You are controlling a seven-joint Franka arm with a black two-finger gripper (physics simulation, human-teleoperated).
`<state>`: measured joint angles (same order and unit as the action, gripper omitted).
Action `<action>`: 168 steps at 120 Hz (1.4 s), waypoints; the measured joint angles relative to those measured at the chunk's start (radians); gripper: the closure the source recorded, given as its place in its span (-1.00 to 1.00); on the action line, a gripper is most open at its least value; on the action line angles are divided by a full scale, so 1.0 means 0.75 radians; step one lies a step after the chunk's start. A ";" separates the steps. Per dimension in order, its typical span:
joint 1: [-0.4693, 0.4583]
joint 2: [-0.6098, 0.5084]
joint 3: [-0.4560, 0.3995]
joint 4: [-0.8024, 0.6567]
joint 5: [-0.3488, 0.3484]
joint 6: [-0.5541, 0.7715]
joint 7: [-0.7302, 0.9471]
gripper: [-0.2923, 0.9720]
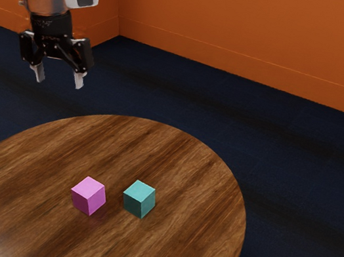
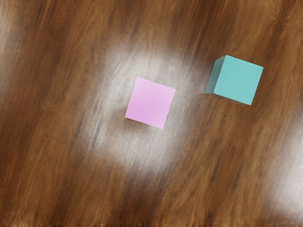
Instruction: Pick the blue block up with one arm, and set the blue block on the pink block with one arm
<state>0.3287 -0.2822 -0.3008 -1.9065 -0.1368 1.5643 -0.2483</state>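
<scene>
A teal-blue block [image 1: 139, 199] rests on the round wooden table [image 1: 32, 164], just to the exterior view's right of a pink block [image 1: 88, 195]; a small gap separates them. My gripper [image 1: 58, 76] hangs high above the table at the exterior view's upper left, open, with nothing between its fingers. From the hand's camera, the pink block [image 2: 150, 102] lies almost straight below, and the blue block [image 2: 235, 79] sits off to one side of it.
The table's curved edge [image 1: 238, 207] drops off well to the exterior view's right of the blue block. Dark blue floor and orange walls surround the table. Bare wood extends in front of and behind both blocks.
</scene>
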 joint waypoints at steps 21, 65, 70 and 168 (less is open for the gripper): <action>-0.001 0.138 -0.110 -0.009 0.073 0.194 -0.027 -0.54; -0.012 0.566 -0.274 0.219 0.208 0.399 0.031 -0.54; -0.017 0.628 -0.281 0.243 0.212 0.418 0.039 -0.54; -0.172 1.154 -0.099 0.379 0.597 0.935 0.020 -0.54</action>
<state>0.1997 0.5833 -0.3748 -1.6222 0.3108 2.2657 -0.2335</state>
